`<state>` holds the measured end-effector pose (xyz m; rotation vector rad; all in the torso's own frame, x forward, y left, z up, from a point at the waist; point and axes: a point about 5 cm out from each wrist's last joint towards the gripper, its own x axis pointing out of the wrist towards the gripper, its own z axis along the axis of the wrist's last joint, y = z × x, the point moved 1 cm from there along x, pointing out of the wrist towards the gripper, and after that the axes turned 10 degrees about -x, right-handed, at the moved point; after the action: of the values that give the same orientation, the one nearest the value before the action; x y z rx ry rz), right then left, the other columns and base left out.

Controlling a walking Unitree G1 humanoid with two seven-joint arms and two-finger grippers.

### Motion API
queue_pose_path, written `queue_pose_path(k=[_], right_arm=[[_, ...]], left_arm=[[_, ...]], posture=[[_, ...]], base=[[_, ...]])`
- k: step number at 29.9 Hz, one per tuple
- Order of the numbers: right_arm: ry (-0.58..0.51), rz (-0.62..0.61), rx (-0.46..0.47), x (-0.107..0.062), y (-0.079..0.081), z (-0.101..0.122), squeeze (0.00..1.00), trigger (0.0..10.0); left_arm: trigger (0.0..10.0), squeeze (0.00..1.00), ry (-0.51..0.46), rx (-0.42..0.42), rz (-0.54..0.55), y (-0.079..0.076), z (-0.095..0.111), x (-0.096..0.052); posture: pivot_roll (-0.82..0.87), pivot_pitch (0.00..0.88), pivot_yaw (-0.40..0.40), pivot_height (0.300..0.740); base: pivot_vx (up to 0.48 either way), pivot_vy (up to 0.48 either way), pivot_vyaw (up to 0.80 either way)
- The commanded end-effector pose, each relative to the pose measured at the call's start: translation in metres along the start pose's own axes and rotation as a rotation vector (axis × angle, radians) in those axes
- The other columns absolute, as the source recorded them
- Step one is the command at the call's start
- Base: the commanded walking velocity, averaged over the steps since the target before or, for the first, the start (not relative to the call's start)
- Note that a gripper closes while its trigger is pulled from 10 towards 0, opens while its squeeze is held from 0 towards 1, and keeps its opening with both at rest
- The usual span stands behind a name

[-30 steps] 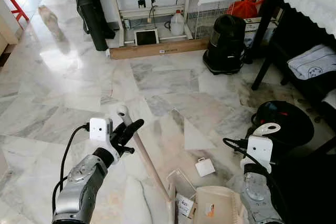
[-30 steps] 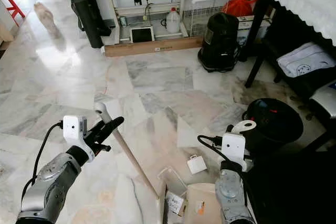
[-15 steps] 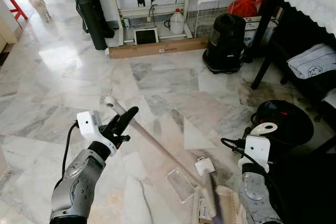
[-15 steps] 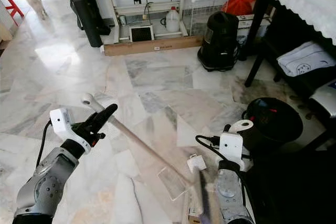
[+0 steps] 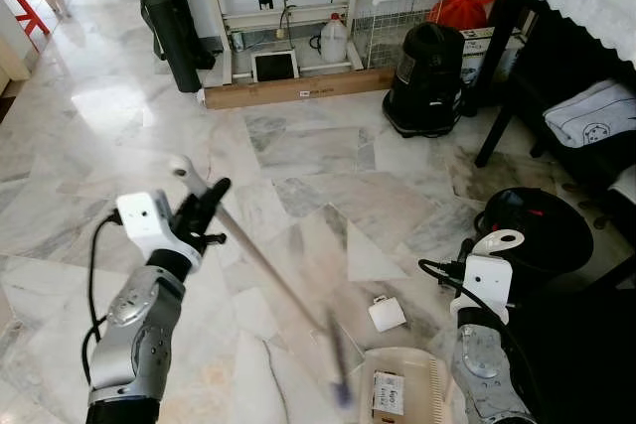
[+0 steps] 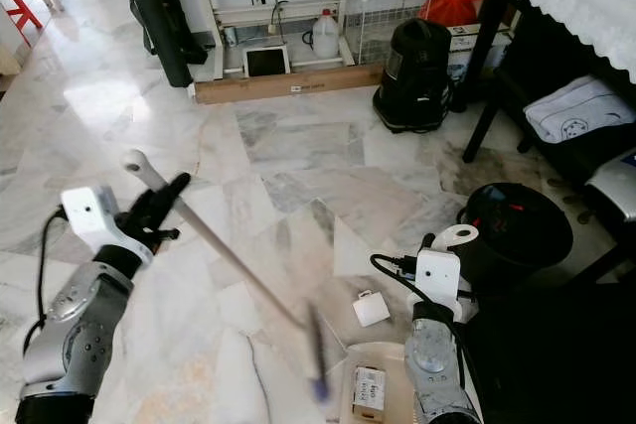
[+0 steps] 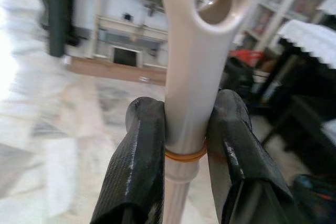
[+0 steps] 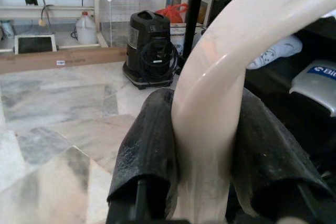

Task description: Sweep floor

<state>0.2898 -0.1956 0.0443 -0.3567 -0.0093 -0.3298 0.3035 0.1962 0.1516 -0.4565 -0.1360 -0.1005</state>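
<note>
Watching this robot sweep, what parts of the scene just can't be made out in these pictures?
- Broom head: motion blur smears it in the eye views.
- Dustpan: cut off by the bottom edge; the right arm covers part.
- Label on the small box in the dustpan: too small to read.
- Room behind the left gripper: blurred in the left wrist view.

The floor (image 5: 298,161) is polished marble, grey-veined and glossy enough to mirror the window light. The broom handle (image 7: 197,56) looks like smooth cream plastic with a soft sheen (its lower length is blurred). The left gripper's fingers (image 7: 139,166) are matt black, faintly grainy. The dustpan handle (image 8: 231,77) is glossy cream plastic.
</note>
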Motion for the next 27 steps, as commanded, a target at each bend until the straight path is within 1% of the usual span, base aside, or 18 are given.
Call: queue_pose_path(k=[1, 3, 5, 8, 18, 23, 24, 25, 27], right_arm=[[-0.059, -0.022, 0.072, 0.005, -0.004, 0.015, 0.00, 10.0], [-0.068, -0.028, 0.081, 0.006, -0.007, 0.016, 0.00, 10.0], [-0.078, -0.049, 0.110, 0.008, -0.013, 0.020, 0.00, 10.0], [-0.084, -0.056, 0.121, 0.009, -0.015, 0.021, 0.00, 10.0], [-0.151, -0.057, 0.181, 0.010, -0.022, 0.041, 0.00, 10.0], [-0.133, -0.080, 0.282, 0.012, -0.023, 0.046, 0.00, 10.0], [-0.133, -0.080, 0.282, 0.012, -0.023, 0.046, 0.00, 10.0], [-0.128, -0.082, 0.321, 0.013, -0.022, 0.048, 0.00, 10.0], [-0.124, -0.079, 0.355, 0.014, -0.021, 0.051, 0.00, 10.0]], left_arm=[[10.0, 0.00, -0.044, 0.033, 0.016, 0.003, 0.006, -0.001], [10.0, 0.00, -0.044, 0.044, 0.019, 0.004, 0.005, -0.001], [10.0, 0.00, -0.034, 0.077, 0.017, 0.004, -0.001, -0.003], [10.0, 0.00, -0.034, 0.088, 0.018, 0.004, -0.003, -0.004], [10.0, 0.00, -0.020, 0.098, 0.014, 0.004, -0.011, -0.005], [10.0, 0.00, -0.022, 0.094, 0.002, 0.000, -0.013, -0.004], [10.0, 0.00, -0.022, 0.094, 0.002, 0.000, -0.013, -0.004], [10.0, 0.00, -0.021, 0.097, -0.008, -0.002, -0.014, -0.004], [10.0, 0.00, -0.021, 0.100, -0.013, -0.003, -0.014, -0.004]], posture=[[0.12, 0.115, 0.036, 0.740], [0.12, 0.114, 0.035, 0.740], [0.11, 0.113, 0.034, 0.740], [0.11, 0.113, 0.034, 0.740], [0.11, 0.100, 0.033, 0.740], [0.11, 0.093, 0.033, 0.740], [0.11, 0.093, 0.033, 0.740], [0.10, 0.089, 0.033, 0.740], [0.10, 0.083, 0.033, 0.740]], base=[[0.000, 0.000, 0.00], [0.000, 0.000, 0.00], [0.000, 0.000, 0.00], [0.000, 0.000, 0.00], [0.000, 0.000, 0.00], [0.000, 0.000, 0.00], [0.000, 0.000, 0.00], [0.000, 0.000, 0.00], [0.000, 0.000, 0.00]])
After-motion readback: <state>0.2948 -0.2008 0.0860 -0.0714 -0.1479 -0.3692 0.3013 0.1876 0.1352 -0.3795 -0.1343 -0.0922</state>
